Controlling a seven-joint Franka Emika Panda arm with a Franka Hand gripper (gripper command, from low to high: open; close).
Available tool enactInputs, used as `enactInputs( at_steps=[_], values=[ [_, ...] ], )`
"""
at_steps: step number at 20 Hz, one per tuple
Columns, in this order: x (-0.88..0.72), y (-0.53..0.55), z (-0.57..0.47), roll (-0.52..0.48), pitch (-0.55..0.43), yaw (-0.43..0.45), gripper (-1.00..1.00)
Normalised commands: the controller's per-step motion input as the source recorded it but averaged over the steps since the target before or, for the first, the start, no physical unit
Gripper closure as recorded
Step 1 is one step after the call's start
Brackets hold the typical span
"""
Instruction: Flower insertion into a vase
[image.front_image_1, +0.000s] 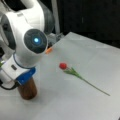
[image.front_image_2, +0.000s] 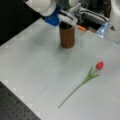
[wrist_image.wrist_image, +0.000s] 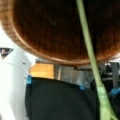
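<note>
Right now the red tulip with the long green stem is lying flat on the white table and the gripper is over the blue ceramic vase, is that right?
One thing is wrong: the vase is dark brown and wood-like, not blue ceramic, as both front views show. The red tulip does lie flat on the white table, and the gripper is over the vase.

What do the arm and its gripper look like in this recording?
The arm is glossy white with rounded segments and dark grey joints; one round dark cap carries a glowing blue light. A blue block sits at the wrist. The gripper looks white, above the vase.
</note>
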Motion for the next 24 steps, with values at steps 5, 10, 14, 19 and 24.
enactInputs(
  at_steps=[5,10,14,19,24],
  values=[
    [0.16,0.56,0.06,0.106,-0.735,-0.066,-1.0],
    [-0.14,0.49,-0.07,-0.041,-0.558,-0.047,-1.0],
    [-0.2,0.38,-0.16,0.008,-0.421,-0.077,-1.0],
    [-0.13,0.32,-0.13,0.017,-0.338,-0.173,-1.0],
    [0.01,0.47,-0.08,-0.067,-0.233,-0.221,-1.0]
  ],
)
